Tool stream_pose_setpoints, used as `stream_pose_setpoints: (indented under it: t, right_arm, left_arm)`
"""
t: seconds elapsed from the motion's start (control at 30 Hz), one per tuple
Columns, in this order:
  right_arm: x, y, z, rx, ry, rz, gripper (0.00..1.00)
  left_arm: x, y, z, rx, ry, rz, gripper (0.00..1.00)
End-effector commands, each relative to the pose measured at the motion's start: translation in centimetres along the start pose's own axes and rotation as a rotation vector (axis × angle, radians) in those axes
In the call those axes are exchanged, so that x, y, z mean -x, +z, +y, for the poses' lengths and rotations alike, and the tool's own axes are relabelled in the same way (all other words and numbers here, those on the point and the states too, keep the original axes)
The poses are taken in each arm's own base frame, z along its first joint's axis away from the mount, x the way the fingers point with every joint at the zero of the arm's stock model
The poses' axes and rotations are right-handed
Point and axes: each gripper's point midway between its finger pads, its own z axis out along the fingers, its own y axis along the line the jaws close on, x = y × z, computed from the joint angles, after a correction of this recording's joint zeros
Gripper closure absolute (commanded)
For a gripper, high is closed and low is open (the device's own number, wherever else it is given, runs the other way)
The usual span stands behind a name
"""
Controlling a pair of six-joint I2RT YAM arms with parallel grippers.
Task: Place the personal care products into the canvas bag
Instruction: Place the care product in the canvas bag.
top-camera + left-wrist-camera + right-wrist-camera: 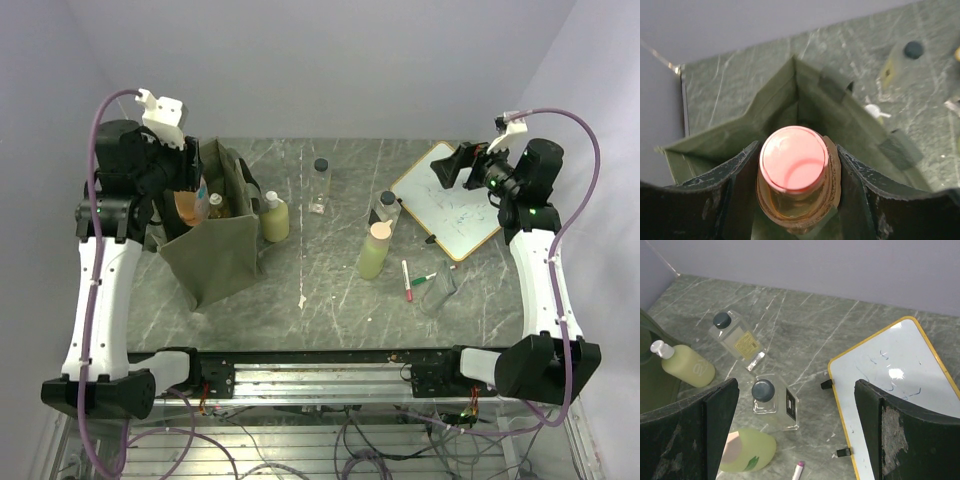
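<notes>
soft even light, left wrist background blurred

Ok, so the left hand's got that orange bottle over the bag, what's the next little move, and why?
Probably lower the left hand straight down a little before letting go. It is shut on the orange bottle, which hangs over the open mouth of the canvas bag, with the bag's walls showing around it. A short descent should keep the bottle from dropping hard or catching the rim.

Pale lilac walls [330, 60], grey marble table [330, 290]
</notes>
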Motion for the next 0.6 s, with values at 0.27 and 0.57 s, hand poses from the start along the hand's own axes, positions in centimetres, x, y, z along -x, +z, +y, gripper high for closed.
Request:
stream_pose_setpoints:
  t: [0.27,0.57]
  right_arm:
    - [0.8,-0.4,0.5,0.0,-0.035,-0.023,0.0]
    - [0.2,-0.5,0.5,-0.001,-0.03,-0.016,0.0]
  left_arm:
    - [-2.8,2.4,6.8,0.387,-0.131,-0.017,0.93]
    - [-6.0,4.7,7.8,0.451,-0.177,0.008,0.93]
